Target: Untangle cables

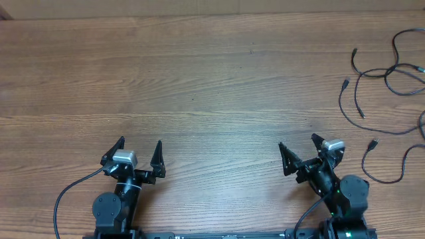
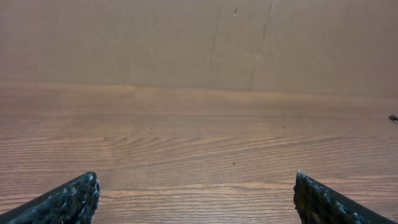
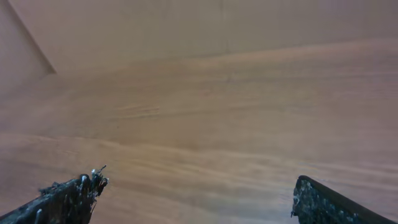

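Several thin black cables point(image 1: 396, 67) lie tangled in loops at the far right of the wooden table point(image 1: 212, 79), with small plugs at their ends. One cable end with a plug point(image 1: 374, 143) lies just right of my right gripper point(image 1: 297, 141), which stands open and empty above bare wood near the front edge. My left gripper point(image 1: 140, 142) is open and empty at the front left, far from the cables. The left wrist view shows both fingers point(image 2: 68, 202) wide apart over bare wood, and a cable tip point(image 2: 393, 117) at its right edge. The right wrist view is blurred, its gripper point(image 3: 200, 179) open with no cable in sight.
Thicker black robot wires point(image 1: 63, 199) trail from the arm bases along the front edge. A plain brown wall point(image 2: 199, 37) rises behind the table's far edge. The cables run past the right border of the overhead view.
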Action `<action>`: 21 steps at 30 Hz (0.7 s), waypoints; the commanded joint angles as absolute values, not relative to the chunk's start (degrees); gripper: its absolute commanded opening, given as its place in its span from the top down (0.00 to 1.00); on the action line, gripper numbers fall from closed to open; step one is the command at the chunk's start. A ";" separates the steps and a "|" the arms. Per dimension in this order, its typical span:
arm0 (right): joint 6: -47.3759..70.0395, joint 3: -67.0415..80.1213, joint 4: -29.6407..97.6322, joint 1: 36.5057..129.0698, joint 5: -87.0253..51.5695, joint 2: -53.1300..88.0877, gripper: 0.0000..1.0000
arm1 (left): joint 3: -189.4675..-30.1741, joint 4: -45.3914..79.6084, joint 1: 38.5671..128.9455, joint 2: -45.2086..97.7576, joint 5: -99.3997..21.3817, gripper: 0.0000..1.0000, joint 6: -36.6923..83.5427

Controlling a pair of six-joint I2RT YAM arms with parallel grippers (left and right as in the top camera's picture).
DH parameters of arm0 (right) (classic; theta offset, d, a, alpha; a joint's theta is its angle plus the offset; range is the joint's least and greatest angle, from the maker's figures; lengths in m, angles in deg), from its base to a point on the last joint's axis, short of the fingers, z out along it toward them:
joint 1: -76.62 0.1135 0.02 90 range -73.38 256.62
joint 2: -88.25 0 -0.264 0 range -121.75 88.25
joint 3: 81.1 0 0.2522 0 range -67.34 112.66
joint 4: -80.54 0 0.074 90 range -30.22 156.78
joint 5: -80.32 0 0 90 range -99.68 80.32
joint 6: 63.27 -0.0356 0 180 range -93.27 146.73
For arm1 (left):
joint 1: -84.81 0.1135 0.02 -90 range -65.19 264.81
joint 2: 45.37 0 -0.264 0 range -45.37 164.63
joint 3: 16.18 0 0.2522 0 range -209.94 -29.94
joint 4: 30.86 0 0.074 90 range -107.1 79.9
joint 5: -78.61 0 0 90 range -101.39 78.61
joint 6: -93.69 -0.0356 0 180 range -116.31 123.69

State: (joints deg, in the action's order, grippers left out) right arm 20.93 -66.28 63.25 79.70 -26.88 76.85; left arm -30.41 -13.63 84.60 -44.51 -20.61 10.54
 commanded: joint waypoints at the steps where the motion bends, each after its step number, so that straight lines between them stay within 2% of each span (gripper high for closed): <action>1: 20.73 -66.89 63.29 79.13 -24.06 80.68 0.00 | -30.22 -13.50 85.25 -45.16 -21.30 0.01 9.45; 11: 21.23 -66.87 62.46 79.10 -16.01 88.13 0.00 | -30.22 -13.50 85.25 -45.16 -21.30 0.00 9.45; 17: 27.31 -66.87 62.40 79.13 -16.38 88.13 0.00 | -30.22 -13.50 85.25 -45.16 -21.30 0.00 9.45; 21: 33.32 -66.89 62.84 79.13 -21.45 88.13 0.00 | -30.22 -13.50 85.25 -45.16 -21.30 0.00 9.45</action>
State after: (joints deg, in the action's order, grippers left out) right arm 27.51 -66.28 62.40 79.32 -18.33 87.52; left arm -30.41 -13.63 84.60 -44.51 -20.58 10.54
